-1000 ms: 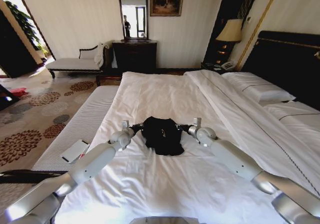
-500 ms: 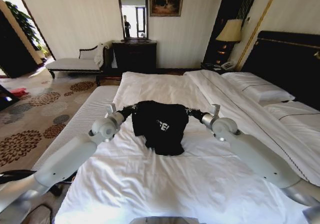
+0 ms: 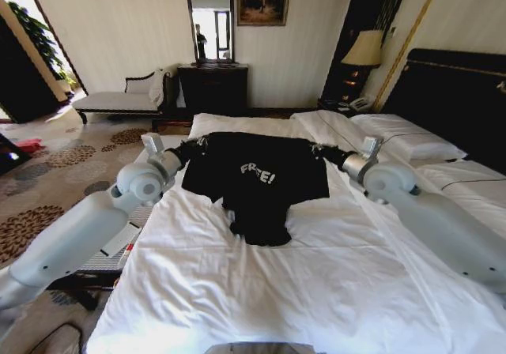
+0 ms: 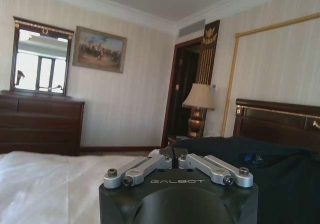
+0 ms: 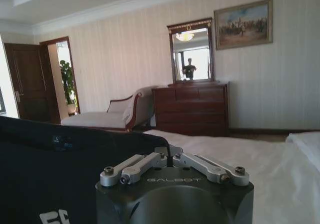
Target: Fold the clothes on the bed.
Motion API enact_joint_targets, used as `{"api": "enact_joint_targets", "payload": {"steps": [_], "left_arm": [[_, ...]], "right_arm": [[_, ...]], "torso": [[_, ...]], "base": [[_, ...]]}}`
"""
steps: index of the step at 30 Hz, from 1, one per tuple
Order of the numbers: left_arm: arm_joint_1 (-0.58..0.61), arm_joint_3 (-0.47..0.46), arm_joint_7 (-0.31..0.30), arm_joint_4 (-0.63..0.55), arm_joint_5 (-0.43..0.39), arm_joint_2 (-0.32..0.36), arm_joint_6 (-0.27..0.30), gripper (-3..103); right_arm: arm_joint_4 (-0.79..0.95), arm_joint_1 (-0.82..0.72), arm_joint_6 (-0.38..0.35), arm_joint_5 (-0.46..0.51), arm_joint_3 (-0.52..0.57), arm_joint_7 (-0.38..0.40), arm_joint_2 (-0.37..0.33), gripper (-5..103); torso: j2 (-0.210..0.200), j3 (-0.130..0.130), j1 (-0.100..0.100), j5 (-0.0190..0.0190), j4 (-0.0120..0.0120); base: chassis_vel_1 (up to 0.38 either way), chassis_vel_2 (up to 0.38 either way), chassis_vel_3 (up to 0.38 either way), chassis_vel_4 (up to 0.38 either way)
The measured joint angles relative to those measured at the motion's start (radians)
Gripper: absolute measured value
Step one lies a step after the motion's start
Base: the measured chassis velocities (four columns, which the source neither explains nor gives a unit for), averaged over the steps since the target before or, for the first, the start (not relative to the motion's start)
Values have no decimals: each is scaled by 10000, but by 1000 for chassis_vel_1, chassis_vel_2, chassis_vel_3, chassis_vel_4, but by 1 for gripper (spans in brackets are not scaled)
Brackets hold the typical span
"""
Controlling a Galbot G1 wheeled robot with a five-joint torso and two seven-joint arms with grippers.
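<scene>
Hem: the lower edge of the black T-shirt rests on the bed.
Left gripper: clenched on one shoulder.
Right gripper: clenched on the other.
Advice: keep both at level height, pull evenly.

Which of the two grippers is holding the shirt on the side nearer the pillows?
The right gripper: it pinches the black T-shirt at the edge toward the white pillows and dark headboard. The left gripper holds the opposite edge, toward the carpeted floor.
</scene>
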Motion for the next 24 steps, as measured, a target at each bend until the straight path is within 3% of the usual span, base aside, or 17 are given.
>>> {"api": "enact_joint_targets", "payload": {"steps": [8, 24], "left_arm": [[-2038, 816, 0, 316, -674, 19, 83, 0], [-3969, 1277, -1, 809, -1612, -34, 201, 0]], "right_arm": [[29, 1092, -3, 422, -126, 23, -425, 0], [-380, 3488, -5, 1065, -1319, 18, -574, 0]], "torso": [[0, -1, -1, 7, -4], [0, -2, -1, 3, -3]], "base": [[0, 0, 0, 0], [0, 0, 0, 0]]}}
